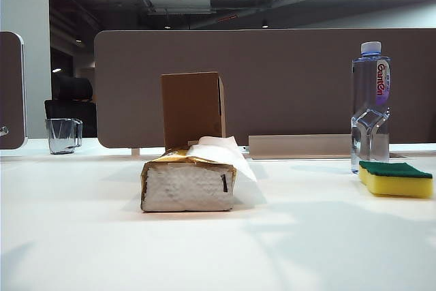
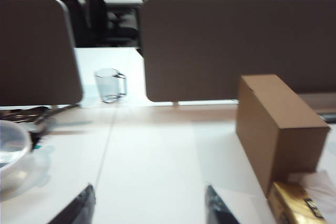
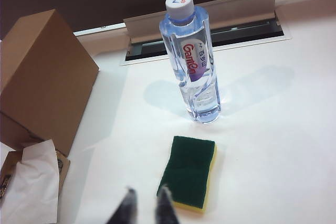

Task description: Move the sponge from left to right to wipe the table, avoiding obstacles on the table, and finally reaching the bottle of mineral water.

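The sponge [image 1: 396, 178] [image 3: 189, 169], yellow with its green layer up, lies flat on the white table [image 1: 218, 250] just in front of the bottle of mineral water [image 1: 371, 107] [image 3: 190, 59]. My right gripper [image 3: 146, 207] hovers beside the sponge without touching it. Its blurred fingers [image 3: 165, 205] stand a narrow gap apart with only bare table between them. My left gripper [image 2: 150, 205] is wide open and empty over bare table, near the brown cardboard box [image 2: 278, 129] [image 1: 193, 108] and the gold-edged tissue pack [image 2: 296, 203] [image 1: 189, 185]. Neither arm shows in the exterior view.
A clear glass cup [image 1: 63, 134] [image 2: 110, 84] stands at the far left by the grey partition [image 1: 272, 86]. A clear round container [image 2: 10, 145] and cables lie near the left gripper. A cable slot with a raised flap [image 3: 210, 22] runs behind the bottle.
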Controlling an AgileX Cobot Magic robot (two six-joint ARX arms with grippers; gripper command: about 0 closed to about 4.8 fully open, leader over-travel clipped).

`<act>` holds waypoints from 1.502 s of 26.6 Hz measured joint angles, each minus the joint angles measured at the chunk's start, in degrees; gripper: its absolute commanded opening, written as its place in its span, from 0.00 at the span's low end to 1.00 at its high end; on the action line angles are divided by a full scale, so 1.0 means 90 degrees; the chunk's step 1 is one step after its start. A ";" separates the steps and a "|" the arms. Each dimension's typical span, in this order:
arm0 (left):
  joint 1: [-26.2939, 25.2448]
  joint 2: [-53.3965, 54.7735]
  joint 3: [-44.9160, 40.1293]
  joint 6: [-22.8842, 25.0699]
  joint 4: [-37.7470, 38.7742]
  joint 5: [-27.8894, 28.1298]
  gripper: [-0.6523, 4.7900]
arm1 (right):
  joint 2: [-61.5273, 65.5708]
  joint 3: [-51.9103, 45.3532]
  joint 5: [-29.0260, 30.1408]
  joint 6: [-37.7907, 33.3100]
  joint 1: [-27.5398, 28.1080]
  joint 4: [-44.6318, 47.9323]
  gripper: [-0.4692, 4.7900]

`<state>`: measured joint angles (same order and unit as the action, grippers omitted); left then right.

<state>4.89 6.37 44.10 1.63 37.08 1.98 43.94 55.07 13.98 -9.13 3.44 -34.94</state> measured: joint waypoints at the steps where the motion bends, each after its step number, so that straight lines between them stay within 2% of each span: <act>1: 0.0000 -0.0126 -0.0063 -0.0010 -0.0002 0.0053 0.61 | -0.0141 -0.0104 0.0000 0.0005 0.0000 -0.0007 0.16; 3: 0.0000 -0.0350 -0.0206 -0.0032 -0.0015 0.0177 0.61 | -0.0440 -0.0313 -0.0005 0.0017 0.0000 0.0092 0.14; 5: 0.0000 -0.0539 -0.0345 -0.0053 -0.0007 0.0299 0.58 | -0.0733 -0.0549 -0.0015 0.0024 0.0000 0.0163 0.07; 13: 0.0000 -0.0697 -0.0648 -0.0141 -0.0104 0.0359 0.54 | -0.2521 -0.1899 -0.0083 0.0051 0.0000 0.0328 0.07; 17: 0.0000 -0.0697 -0.1042 -0.0219 -0.0372 0.0357 0.31 | -0.3266 -0.2506 -0.0153 0.0053 0.0000 0.0471 0.07; 19: 0.0000 -0.0695 -0.1268 -0.0284 -0.0522 0.0355 0.27 | -0.3750 -0.2858 -0.0177 0.0053 0.0000 0.0503 0.07; 23: 0.0000 -0.0695 -0.1719 -0.0534 -0.1042 0.0355 0.26 | -0.4510 -0.3475 -0.0265 0.0049 0.0000 0.0627 0.07; 26: 0.0000 -0.0699 -0.2013 -0.0573 -0.1559 0.0357 0.11 | -0.4702 -0.3650 -0.0296 0.0046 0.0000 0.0794 0.07; 32: 0.0000 -0.0697 -0.2807 -0.0580 -0.2407 0.0338 0.11 | -0.4758 -0.3995 -0.0549 0.0044 0.0000 0.1124 0.07; 36: 0.0000 -0.0692 -0.3225 -0.0573 -0.2550 0.0333 0.11 | -0.4748 -0.4221 -0.0551 0.0036 0.0000 0.1146 0.07; 40: 0.0000 -0.0699 -0.3490 -0.0571 -0.2705 0.0146 0.11 | -0.4755 -0.4622 -0.0551 0.0066 0.0000 0.1664 0.07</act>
<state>4.89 0.08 12.69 -3.51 12.73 3.29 1.15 13.47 9.02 -8.54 3.44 -19.97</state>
